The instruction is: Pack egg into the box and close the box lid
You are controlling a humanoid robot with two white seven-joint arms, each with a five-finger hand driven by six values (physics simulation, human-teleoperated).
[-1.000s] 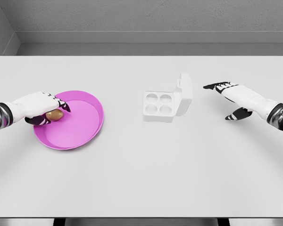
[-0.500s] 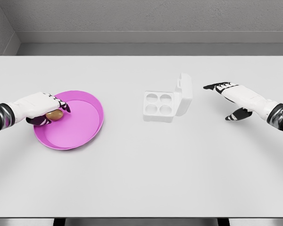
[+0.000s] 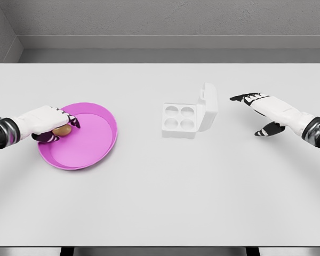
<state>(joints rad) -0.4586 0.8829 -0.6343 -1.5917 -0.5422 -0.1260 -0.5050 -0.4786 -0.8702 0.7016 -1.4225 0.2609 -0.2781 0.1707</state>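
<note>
Single head-mounted view, pitched down and forward across the flat white rectangular table (image 3: 160, 202); no second view is given, so no overlap can be reported. The near table edge is seen just above the bottom of frame, the far edge and a grey back wall (image 3: 170, 18) are seen at top. Both side edges fall roughly at the frame borders. The white four-cup moulded egg box (image 3: 189, 118) is seen slightly right of centre at mid distance, the shallow round magenta plastic plate (image 3: 90, 140) at left.

A bare simulated test room: plain white table (image 3: 160, 186), grey walls (image 3: 165, 18).
</note>
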